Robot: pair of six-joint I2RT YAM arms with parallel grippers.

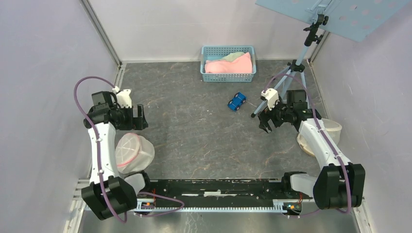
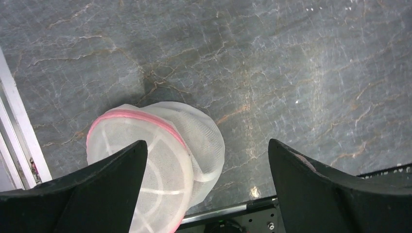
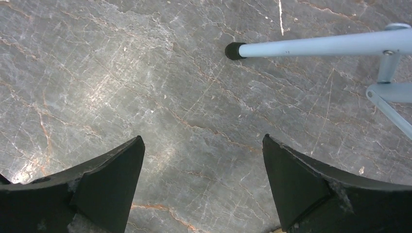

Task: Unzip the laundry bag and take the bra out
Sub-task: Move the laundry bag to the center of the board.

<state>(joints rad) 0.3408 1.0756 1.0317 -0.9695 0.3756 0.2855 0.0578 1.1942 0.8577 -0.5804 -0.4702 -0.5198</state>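
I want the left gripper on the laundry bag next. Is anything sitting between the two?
Nothing visible. The left gripper hangs open over the bare table, and the laundry bag lies just nearer that arm's base, with no object between them. The blue toy car and the basket sit well away.

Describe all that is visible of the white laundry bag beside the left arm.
The laundry bag is a round, drum-shaped pouch of white see-through mesh with a pink band around one flat end. It lies tilted on its side on the grey table, at the near left corner, puffed, no opening showing. The left arm hides part of it from above. Nothing grips it; its contents cannot be made out.
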